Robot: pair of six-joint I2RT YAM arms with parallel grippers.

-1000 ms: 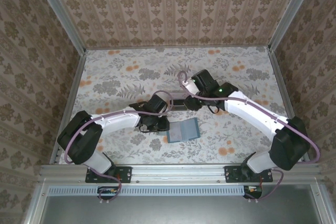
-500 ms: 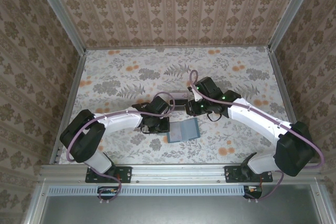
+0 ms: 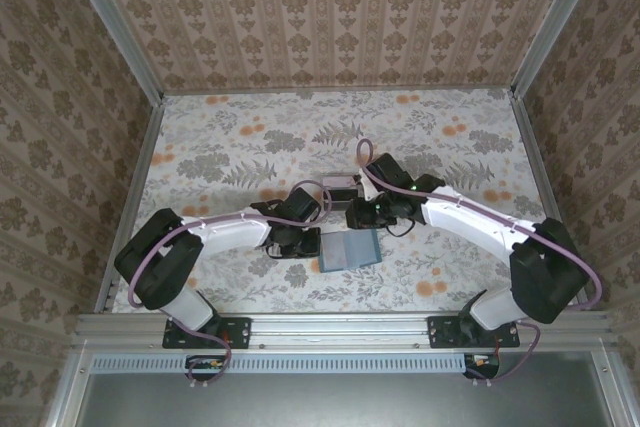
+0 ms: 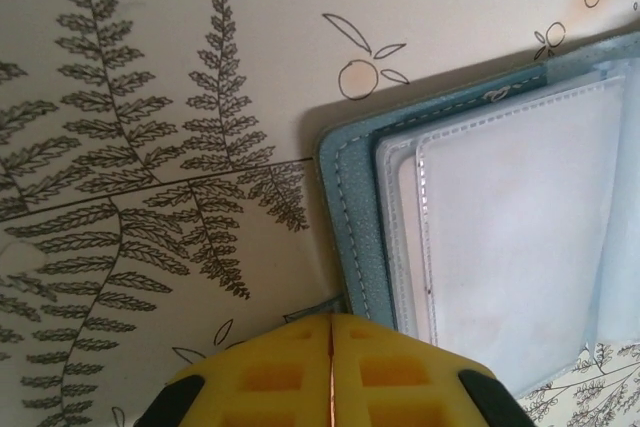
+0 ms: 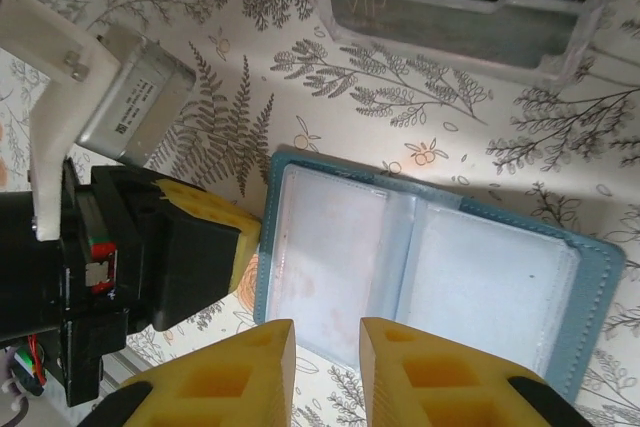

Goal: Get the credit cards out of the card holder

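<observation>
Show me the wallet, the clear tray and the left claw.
wallet [image 5: 490,277]: right wrist view, right pocket.
tray [image 5: 450,39]: right wrist view, clear wall.
left gripper [image 4: 331,321]: left wrist view, where fingertips meet.

The card holder [image 4: 350,237] is cut off by the left wrist view's right edge; whether its tab [image 4: 316,308] is pinched by the left gripper [image 4: 331,322] cannot be told. The clear tray [image 5: 450,42] is cropped in the right wrist view
</observation>
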